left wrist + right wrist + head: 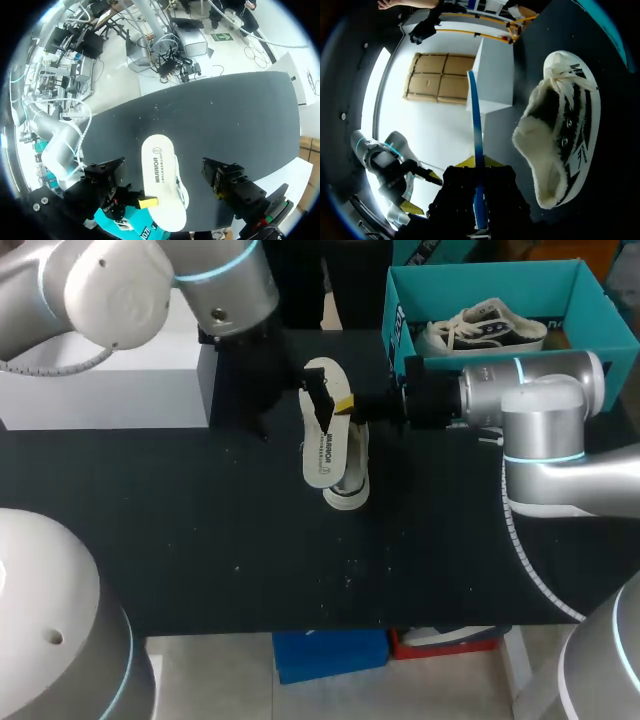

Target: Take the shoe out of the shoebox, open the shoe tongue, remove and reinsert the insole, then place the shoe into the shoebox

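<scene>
Right now your right gripper is clamped on the insole, pinching it across its thickness. In the right wrist view you see only its thin blue edge standing up between the fingers. Held that way, the insole sits over the shoe with its printed face turned up. I judge that this suits either finishing the removal or lining it up to go back in. Whether its free end touches the shoe, I cannot tell.

Your left gripper hovers above the insole with its fingers spread wide, one to each side, and as far as I can see it touches neither edge. It looks placed to take the insole over or to steady it, but it grips nothing.

The shoe rests on the dark counter, partly under the insole's free end. In the right wrist view its fleecy opening gapes just beside the right gripper, which leaves the mouth ready for reinsertion.

Further out, the teal shoebox stands at the back right of the counter, behind the right arm, with its top open. It holds a second laced shoe. The shoe you are working on is outside the box and apart from it, so the return step is not yet done.
</scene>
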You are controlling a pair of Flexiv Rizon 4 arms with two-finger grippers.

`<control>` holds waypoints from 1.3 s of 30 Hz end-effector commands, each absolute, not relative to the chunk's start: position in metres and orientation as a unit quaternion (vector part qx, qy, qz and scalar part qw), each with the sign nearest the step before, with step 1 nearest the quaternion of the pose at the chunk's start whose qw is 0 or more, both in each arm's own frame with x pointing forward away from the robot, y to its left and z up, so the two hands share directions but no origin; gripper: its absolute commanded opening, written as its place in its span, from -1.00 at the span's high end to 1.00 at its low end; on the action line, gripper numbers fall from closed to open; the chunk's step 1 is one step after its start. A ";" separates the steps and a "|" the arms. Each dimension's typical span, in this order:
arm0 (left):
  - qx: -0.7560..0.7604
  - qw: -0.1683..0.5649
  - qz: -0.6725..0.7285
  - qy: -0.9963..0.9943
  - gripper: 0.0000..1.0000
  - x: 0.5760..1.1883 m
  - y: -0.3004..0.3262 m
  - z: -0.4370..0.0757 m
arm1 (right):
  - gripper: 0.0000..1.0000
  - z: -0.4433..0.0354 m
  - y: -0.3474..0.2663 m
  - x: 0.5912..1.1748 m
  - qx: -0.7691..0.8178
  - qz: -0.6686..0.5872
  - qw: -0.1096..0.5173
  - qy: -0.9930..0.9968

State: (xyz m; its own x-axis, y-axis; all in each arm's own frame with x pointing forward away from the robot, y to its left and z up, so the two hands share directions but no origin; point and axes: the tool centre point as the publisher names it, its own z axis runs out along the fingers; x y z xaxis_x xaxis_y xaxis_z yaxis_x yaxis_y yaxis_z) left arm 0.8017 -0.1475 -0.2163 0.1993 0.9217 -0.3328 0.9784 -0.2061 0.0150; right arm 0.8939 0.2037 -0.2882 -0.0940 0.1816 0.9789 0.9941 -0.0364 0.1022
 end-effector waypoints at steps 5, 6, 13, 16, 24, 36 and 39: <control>0.745 0.256 -0.353 0.505 -1.00 0.798 -0.115 -0.221 | 1.00 -0.288 0.204 0.893 -0.530 -0.489 0.415 -0.555; 0.745 0.256 -0.353 0.505 -1.00 0.798 -0.115 -0.221 | 1.00 -0.288 0.204 0.893 -0.530 -0.489 0.415 -0.555; 0.745 0.256 -0.353 0.505 -1.00 0.798 -0.115 -0.221 | 1.00 -0.288 0.204 0.893 -0.530 -0.489 0.415 -0.555; 0.745 0.256 -0.353 0.505 -1.00 0.798 -0.115 -0.221 | 1.00 -0.288 0.204 0.893 -0.530 -0.489 0.415 -0.555; 0.718 0.307 -0.364 0.508 -1.00 0.796 -0.115 -0.222 | 1.00 -0.288 0.204 0.893 -0.530 -0.489 0.415 -0.555; 0.596 0.432 -0.414 0.535 -1.00 0.795 -0.105 -0.244 | 1.00 -0.288 0.204 0.893 -0.530 -0.489 0.415 -0.555; 0.588 0.438 -0.451 0.509 -1.00 0.796 -0.110 -0.247 | 1.00 -0.288 0.204 0.893 -0.530 -0.489 0.415 -0.555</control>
